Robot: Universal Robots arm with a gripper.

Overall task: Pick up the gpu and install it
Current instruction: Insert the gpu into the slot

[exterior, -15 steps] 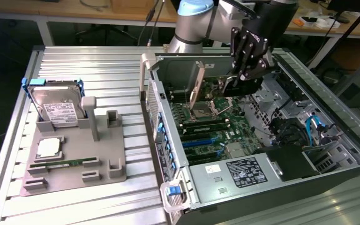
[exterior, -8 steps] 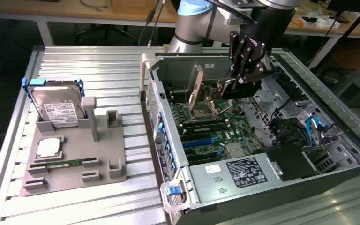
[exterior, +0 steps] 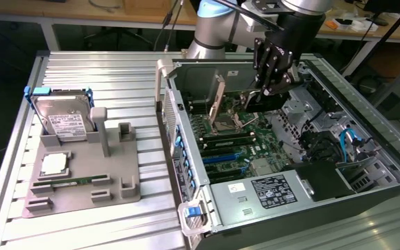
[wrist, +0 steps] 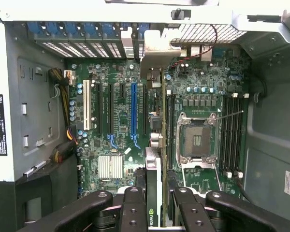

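gpu (wrist: 153, 176) clamped between jaws, over motherboard (wrist: 121, 121)

Bright even light, soft shadows, little glare

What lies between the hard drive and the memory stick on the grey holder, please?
A silvery square processor chip lies flat on the grey holder between the hard drive and the memory stick, as the exterior view shows.
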